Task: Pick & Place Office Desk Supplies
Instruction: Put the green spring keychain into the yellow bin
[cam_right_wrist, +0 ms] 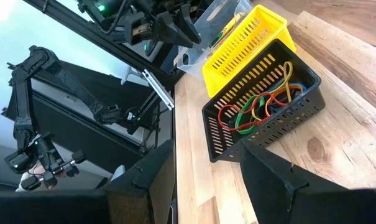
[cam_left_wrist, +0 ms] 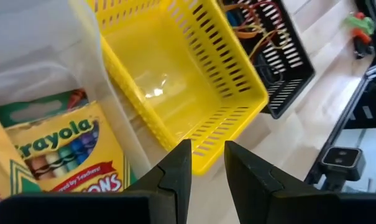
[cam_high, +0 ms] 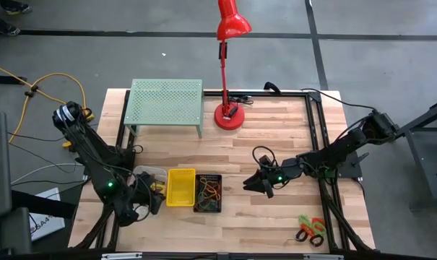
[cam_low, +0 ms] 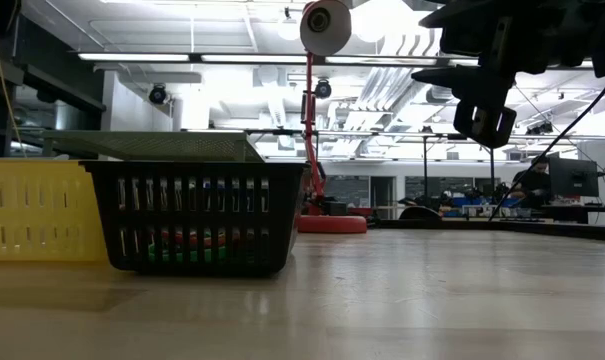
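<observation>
Beside the yellow bin (cam_high: 180, 187), on its far side from the clear bin (cam_high: 149, 175), sits the black mesh bin (cam_high: 208, 193) with the coloured loops (cam_right_wrist: 262, 99) already inside; crayon boxes (cam_left_wrist: 69, 155) are in the clear bin; the yellow bin looks empty. Remaining loose item appears to be the scissors (cam_high: 310, 230), lying flat well apart from the yellow bin, toward the table's front right corner, long axis running roughly diagonal, handles toward the front edge. Right gripper (cam_high: 260, 183) hangs above the table just beyond the mesh bin, fingers parted, holding nothing; clearly the nearer arm to the scissors, which lie behind it toward its own base side. Left gripper (cam_high: 150, 200) sits over the clear bin next to the yellow bin, fingers nearly closed with a thin gap, nothing between them. Likely next: left gripper moves at the clear bin while the right arm stays still.
</observation>
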Robot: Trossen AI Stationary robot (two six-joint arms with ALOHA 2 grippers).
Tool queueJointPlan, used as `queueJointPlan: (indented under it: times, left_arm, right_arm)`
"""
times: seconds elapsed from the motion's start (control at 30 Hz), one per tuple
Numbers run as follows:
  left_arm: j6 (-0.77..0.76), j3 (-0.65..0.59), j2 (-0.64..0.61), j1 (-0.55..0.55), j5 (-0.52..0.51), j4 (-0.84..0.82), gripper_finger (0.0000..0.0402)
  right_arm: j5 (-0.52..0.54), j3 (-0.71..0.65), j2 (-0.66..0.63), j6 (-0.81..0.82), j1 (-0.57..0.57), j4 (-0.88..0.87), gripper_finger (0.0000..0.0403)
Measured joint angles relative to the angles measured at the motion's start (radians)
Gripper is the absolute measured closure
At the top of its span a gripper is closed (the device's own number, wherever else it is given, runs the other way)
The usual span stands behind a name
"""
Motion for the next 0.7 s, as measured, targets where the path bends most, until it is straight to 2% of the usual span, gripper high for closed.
queueJointPlan:
  times: [0.43, 0.57, 0.7]
  left_arm:
    - [0.067, 0.0, -0.004, 0.02, -0.022, 0.0, 0.0311]
    - [0.203, 0.0, -0.037, 0.096, -0.026, 0.002, 0.0311]
    - [0.436, 0.0, -0.094, 0.214, -0.002, 0.043, 0.0311]
  right_arm:
    - [0.001, 0.0, 0.0, -0.019, 0.0, 0.0, 0.0237]
    - [0.025, 0.0, 0.0, -0.026, -0.001, 0.0, 0.0237]
    - [0.025, 0.0, 0.0, -0.053, -0.008, 0.0, 0.0237]
